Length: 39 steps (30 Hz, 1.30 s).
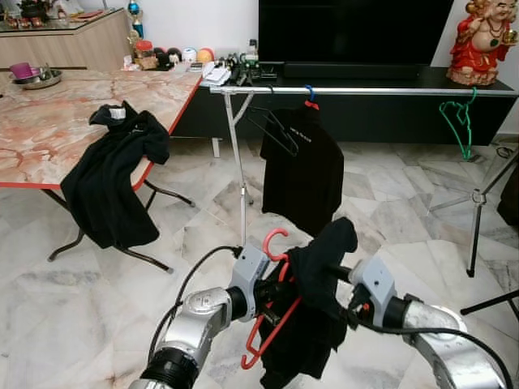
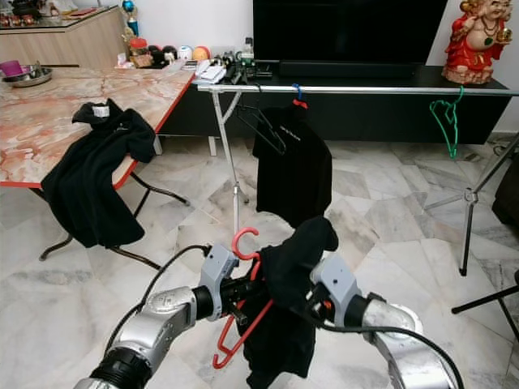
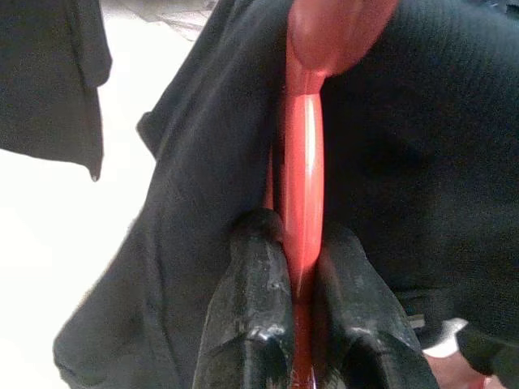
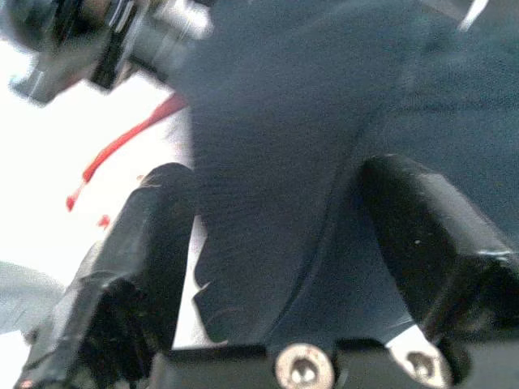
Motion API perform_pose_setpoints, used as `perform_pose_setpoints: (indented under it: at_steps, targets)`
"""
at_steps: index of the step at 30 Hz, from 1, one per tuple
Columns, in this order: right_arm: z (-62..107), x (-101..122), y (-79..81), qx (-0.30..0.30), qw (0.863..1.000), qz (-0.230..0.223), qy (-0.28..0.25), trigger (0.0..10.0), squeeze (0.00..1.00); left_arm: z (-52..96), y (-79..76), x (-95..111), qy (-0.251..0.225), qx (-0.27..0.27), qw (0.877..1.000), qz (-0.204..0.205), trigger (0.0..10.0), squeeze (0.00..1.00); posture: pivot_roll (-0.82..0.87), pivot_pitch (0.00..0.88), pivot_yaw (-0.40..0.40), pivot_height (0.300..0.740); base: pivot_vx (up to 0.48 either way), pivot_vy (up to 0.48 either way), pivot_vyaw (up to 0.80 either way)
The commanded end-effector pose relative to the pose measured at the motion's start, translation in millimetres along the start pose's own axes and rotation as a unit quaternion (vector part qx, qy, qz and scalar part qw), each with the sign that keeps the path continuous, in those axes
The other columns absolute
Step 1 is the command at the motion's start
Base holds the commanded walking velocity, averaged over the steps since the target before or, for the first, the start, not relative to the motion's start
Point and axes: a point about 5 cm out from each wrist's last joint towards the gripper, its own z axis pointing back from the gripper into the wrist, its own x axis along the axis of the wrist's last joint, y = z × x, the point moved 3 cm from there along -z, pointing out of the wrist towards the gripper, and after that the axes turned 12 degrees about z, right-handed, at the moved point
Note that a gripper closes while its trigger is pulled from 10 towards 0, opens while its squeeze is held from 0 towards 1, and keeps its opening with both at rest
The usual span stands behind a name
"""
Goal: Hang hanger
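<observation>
A red hanger with a black shirt draped over it hangs low in front of me, above the marble floor. My left gripper is shut on the hanger's red shaft just under the hook, and it sits left of the shirt. My right gripper is pushed into the shirt from the right, its fingers wide apart with cloth bunched between them; that cloth partly covers it. The silver clothes rail runs across the room well ahead of both grippers.
On the rail hang a black shirt, an empty black hanger and a green hanger. Another black shirt hangs off the marble table at left. A tripod stand is at right, a dark TV console behind.
</observation>
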Motion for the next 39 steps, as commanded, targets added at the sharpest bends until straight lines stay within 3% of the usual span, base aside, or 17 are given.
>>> perform_pose_setpoints:
  at_steps: [1, 5, 8, 15, 17, 20, 23, 24, 26, 27, 28, 29, 30, 34, 35, 38, 39]
  targets:
    - [1.8, -8.1, 4.8, 0.015, 0.999, 0.015, 0.031, 10.0, 1.00, -1.8, -1.5, 11.3, -0.021, -0.002, 1.000, -0.013, 10.0, 0.00, 0.01, 0.005, -0.016, 0.740, 0.000, 0.000, 0.00]
    - [0.7, -6.2, -6.4, -0.030, 0.999, 0.007, 0.024, 10.0, 1.00, -2.9, -2.1, 11.6, -0.022, -0.001, 1.000, -0.015, 10.0, 0.00, 0.02, 0.000, -0.015, 0.740, 0.000, 0.000, 0.00]
    - [-1.2, 13.1, -29.4, -0.102, 0.995, -0.006, -0.019, 10.0, 1.00, -2.8, -1.8, 11.8, -0.024, 0.000, 1.000, -0.017, 10.0, 0.00, 0.02, 0.000, -0.015, 0.740, 0.000, 0.000, 0.00]
    - [-2.0, 42.2, -31.1, -0.089, 0.992, 0.005, -0.086, 10.0, 1.00, -2.1, -0.9, 11.8, -0.024, 0.003, 1.000, -0.017, 10.0, 0.00, 0.02, 0.000, -0.019, 0.740, 0.000, 0.000, 0.00]
    - [1.8, 51.6, -43.3, -0.126, 0.986, 0.007, -0.106, 10.0, 1.00, -1.7, 0.4, 11.0, -0.024, 0.007, 1.000, -0.017, 10.0, 0.00, 0.02, 0.004, -0.021, 0.740, 0.000, 0.000, 0.00]
    - [17.6, 66.4, -84.7, -0.247, 0.959, -0.016, -0.135, 10.0, 1.00, -0.6, 1.5, 2.9, -0.008, 0.009, 1.000, -0.012, 10.0, 0.00, 0.01, 0.006, -0.019, 0.740, 0.000, 0.000, 0.00]
    - [26.7, 68.6, -102.2, -0.293, 0.947, -0.012, -0.129, 10.0, 1.00, 1.1, -1.7, -7.1, 0.019, -0.011, 1.000, -0.010, 10.0, 0.00, 0.01, 0.007, -0.019, 0.740, 0.000, 0.000, 0.00]
    - [30.4, 68.0, -109.2, -0.300, 0.947, -0.001, -0.117, 10.0, 1.00, 4.7, -5.4, -17.6, 0.050, -0.035, 0.998, -0.014, 10.0, 0.00, 0.01, 0.007, -0.019, 0.740, 0.000, 0.000, 0.00]
    - [29.4, 65.9, -109.2, -0.283, 0.954, 0.015, -0.100, 10.0, 1.00, 8.1, -8.2, -23.8, 0.068, -0.053, 0.996, -0.028, 10.0, 0.00, 0.01, 0.008, -0.019, 0.740, 0.000, 0.000, 0.00]
    - [27.9, 65.7, -106.1, -0.263, 0.960, 0.032, -0.093, 10.0, 0.90, 9.6, -8.7, -25.3, 0.072, -0.058, 0.995, -0.031, 10.0, 0.00, 0.01, 0.009, -0.018, 0.740, 0.000, 0.000, 0.00]
    - [26.6, 65.4, -102.9, -0.242, 0.965, 0.050, -0.085, 10.0, 0.36, 11.2, -9.1, -26.9, 0.077, -0.063, 0.994, -0.033, 10.0, 0.00, 0.01, 0.010, -0.018, 0.740, 0.000, 0.000, 0.00]
    - [25.8, 65.0, -100.7, -0.228, 0.968, 0.062, -0.079, 10.0, 0.36, 12.4, -9.4, -28.1, 0.081, -0.067, 0.994, -0.035, 10.0, 0.00, 0.01, 0.010, -0.017, 0.740, 0.000, 0.000, 0.00]
    - [25.1, 63.3, -98.4, -0.204, 0.973, 0.080, -0.067, 10.0, 0.00, 14.4, -9.8, -30.1, 0.087, -0.073, 0.993, -0.038, 10.0, 0.00, 0.01, 0.011, -0.016, 0.740, 0.000, 0.000, 0.00]
    - [27.0, 57.1, -93.6, -0.125, 0.983, 0.127, -0.028, 10.0, 0.00, 20.2, -11.9, -36.0, 0.110, -0.095, 0.988, -0.049, 10.0, 0.00, 0.00, 0.012, -0.013, 0.740, 0.000, 0.000, 0.00]
    - [27.0, 57.1, -93.6, -0.125, 0.983, 0.127, -0.028, 10.0, 0.00, 20.2, -11.9, -36.0, 0.110, -0.095, 0.988, -0.049, 10.0, 0.00, 0.00, 0.012, -0.013, 0.740, 0.000, 0.000, 0.00]
    - [31.3, 53.8, -85.5, -0.048, 0.988, 0.144, -0.015, 10.0, 0.02, 23.5, -14.1, -38.9, 0.124, -0.111, 0.985, -0.056, 10.0, 0.00, 0.00, 0.012, -0.012, 0.740, 0.000, 0.000, 0.00]
    - [33.2, 52.7, -81.2, -0.016, 0.989, 0.148, -0.012, 10.0, 0.33, 24.5, -14.7, -39.5, 0.128, -0.116, 0.983, -0.058, 10.0, 0.00, 0.00, 0.012, -0.012, 0.740, 0.000, 0.000, 0.00]
